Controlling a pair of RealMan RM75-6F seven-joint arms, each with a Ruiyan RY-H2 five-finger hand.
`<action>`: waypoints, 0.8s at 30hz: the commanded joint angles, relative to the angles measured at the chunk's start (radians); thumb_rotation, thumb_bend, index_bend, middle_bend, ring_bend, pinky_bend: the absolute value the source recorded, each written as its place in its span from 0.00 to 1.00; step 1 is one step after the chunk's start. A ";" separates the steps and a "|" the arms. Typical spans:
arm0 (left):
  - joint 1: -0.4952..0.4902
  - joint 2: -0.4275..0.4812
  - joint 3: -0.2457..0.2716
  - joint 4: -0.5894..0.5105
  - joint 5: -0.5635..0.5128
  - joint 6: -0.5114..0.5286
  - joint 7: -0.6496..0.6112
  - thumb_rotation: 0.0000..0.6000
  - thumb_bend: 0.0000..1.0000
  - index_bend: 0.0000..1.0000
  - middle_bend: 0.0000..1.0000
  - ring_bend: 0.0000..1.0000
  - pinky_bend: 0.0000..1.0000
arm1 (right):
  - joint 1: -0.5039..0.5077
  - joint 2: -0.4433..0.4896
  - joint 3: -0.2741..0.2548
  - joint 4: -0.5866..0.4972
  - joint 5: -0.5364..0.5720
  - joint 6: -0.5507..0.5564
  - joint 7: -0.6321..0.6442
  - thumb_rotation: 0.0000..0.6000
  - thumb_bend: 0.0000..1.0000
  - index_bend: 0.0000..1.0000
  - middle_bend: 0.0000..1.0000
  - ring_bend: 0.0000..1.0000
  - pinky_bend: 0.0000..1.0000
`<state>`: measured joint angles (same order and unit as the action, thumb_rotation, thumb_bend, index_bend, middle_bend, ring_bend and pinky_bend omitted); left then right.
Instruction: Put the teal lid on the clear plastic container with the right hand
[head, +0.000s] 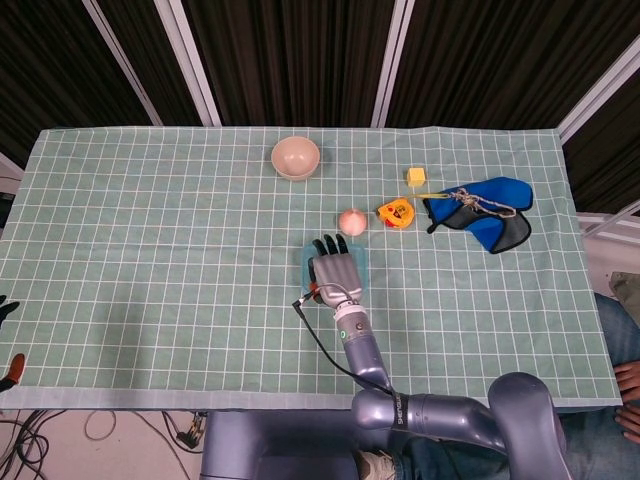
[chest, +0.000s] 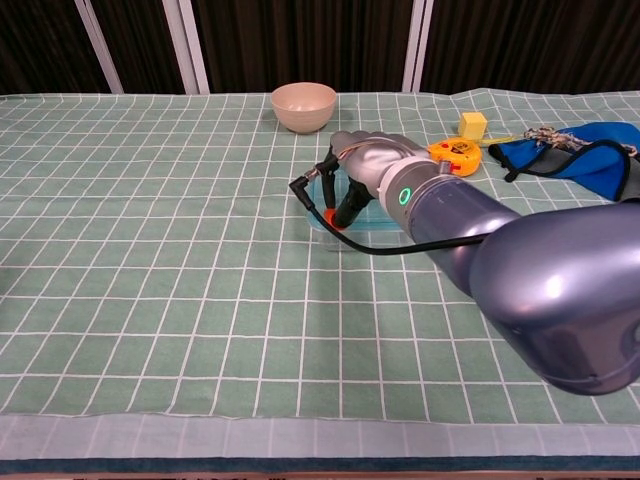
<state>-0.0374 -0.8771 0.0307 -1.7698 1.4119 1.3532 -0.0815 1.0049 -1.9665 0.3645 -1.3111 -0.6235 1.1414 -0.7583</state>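
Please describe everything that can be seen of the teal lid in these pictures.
The teal lid is mostly hidden under the right hand, which rests flat on it, fingers pointing toward the far edge of the table. Only thin teal margins show on each side of the hand. It looks like a flat rectangle with rounded corners, probably plastic, lying level on the clear plastic container near the table's middle. Whether it is fully pressed on cannot be told.
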 joint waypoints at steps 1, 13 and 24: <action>0.000 0.000 0.000 0.000 0.000 -0.001 0.000 1.00 0.46 0.09 0.00 0.00 0.00 | -0.001 -0.003 0.000 0.004 0.000 -0.002 -0.001 1.00 0.53 0.64 0.18 0.06 0.00; 0.000 0.001 0.000 0.001 0.000 -0.001 -0.002 1.00 0.46 0.09 0.00 0.00 0.00 | -0.009 -0.013 -0.001 0.030 0.004 -0.020 -0.005 1.00 0.53 0.65 0.18 0.06 0.00; 0.000 0.001 0.000 0.000 -0.002 -0.002 -0.005 1.00 0.46 0.09 0.00 0.00 0.00 | -0.002 0.017 0.059 0.000 -0.027 0.000 0.020 1.00 0.53 0.65 0.17 0.05 0.00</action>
<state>-0.0372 -0.8758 0.0308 -1.7696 1.4097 1.3513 -0.0866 1.0011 -1.9568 0.4141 -1.3063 -0.6462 1.1375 -0.7430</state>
